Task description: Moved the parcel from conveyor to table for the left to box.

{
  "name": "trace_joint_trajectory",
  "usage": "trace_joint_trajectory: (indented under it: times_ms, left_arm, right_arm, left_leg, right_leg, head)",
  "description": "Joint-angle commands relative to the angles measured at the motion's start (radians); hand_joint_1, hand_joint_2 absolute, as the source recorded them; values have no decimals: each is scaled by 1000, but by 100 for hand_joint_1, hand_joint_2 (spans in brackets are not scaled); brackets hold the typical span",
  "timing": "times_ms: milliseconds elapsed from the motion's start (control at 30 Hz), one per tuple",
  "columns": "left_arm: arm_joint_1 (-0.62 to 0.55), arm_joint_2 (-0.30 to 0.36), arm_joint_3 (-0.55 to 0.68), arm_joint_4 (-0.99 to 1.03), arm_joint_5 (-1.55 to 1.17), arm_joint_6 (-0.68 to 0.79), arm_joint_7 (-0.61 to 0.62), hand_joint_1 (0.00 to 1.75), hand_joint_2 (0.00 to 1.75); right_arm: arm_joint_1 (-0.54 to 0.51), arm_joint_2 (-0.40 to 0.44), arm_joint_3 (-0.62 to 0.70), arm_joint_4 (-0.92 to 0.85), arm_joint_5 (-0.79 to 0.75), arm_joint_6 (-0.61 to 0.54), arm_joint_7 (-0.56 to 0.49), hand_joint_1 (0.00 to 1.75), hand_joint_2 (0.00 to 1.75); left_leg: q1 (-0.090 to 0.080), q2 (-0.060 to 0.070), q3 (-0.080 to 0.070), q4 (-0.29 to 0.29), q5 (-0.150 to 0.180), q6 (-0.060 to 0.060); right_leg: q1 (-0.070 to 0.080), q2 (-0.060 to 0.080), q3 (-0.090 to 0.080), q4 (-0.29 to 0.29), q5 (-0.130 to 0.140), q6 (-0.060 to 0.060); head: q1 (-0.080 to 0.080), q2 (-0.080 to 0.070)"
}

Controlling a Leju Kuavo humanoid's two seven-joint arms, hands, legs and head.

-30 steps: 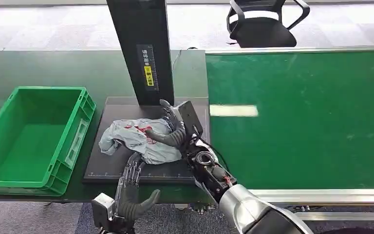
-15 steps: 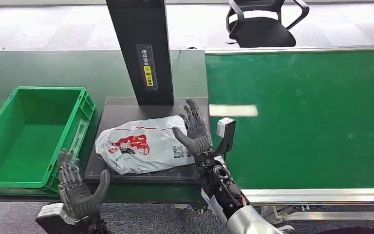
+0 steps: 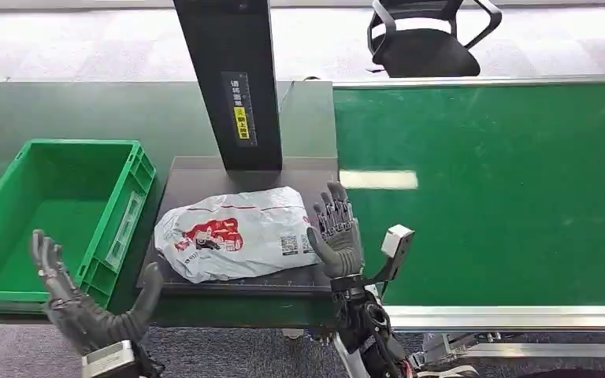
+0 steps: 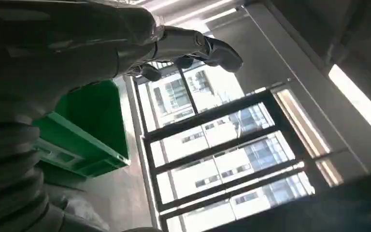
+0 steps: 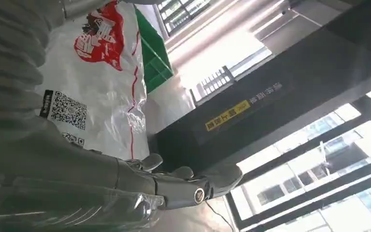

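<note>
parcel (image 3: 236,233) lies flat on the dark pad (image 3: 197,169) on the table, beside the green box (image 3: 16,228) | my right hand (image 3: 335,233) spread, empty, just beside it | my left hand (image 3: 87,311) spread, raised | risk: slippery bag slides off pad edge if gripped one-sided

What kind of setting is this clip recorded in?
Probably a parcel-sorting test station set up in an office-like room. A wide green conveyor belt runs beside a dark platform with an upright post, a bagged parcel lies on it, and a green crate waits alongside.
</note>
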Motion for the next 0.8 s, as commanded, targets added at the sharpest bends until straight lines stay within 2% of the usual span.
trace_joint_trajectory:
  times_ms: [33, 133, 233, 567, 667, 800]
  left_arm:
    - [-246, 2, -129, 567, -286, -56, 220, 0, 175]
    - [-270, 7, -140, 626, -344, -68, 261, 0, 175]
    - [-308, 11, -164, 722, -436, -112, 337, 0, 175]
    - [-312, 10, -163, 731, -438, -114, 339, 0, 175]
    - [-355, 16, -172, 820, -508, -141, 406, 0, 175]
    - [-468, 15, -138, 1026, -483, -128, 384, 0, 175]
  right_arm:
    - [20, -1, -96, -40, -12, 46, 15, 0, 175]
    - [18, 1, -97, -33, -13, 56, 17, 0, 175]
    - [11, 1, -97, -13, -16, 69, 17, 0, 175]
    - [10, 1, -97, -11, -16, 69, 16, 0, 175]
    - [6, 4, -100, 0, -22, 80, 18, 0, 175]
    - [7, 11, -97, 3, -28, 82, 24, 0, 175]
  left_leg:
    - [0, -9, 2, -3, 3, 3]
    - [0, -3, 2, -2, 1, 2]
    - [0, -4, 2, -2, 1, 2]
    - [0, 0, 1, -1, 1, 1]
    - [1, -2, 2, -1, 1, 2]
    - [1, -3, 1, -1, 1, 2]
  right_leg:
    - [1, -9, 5, -3, 0, -4]
    - [1, -5, 4, -2, 0, -3]
    - [0, -5, 4, -2, 0, -3]
    - [0, -1, 1, -1, 0, -2]
    - [1, -3, 3, -2, 1, -4]
    - [1, -4, 3, -2, 1, -4]
  head:
    - [0, 0]
    - [0, 0]
    - [0, 0]
    - [0, 0]
    - [0, 0]
    - [0, 0]
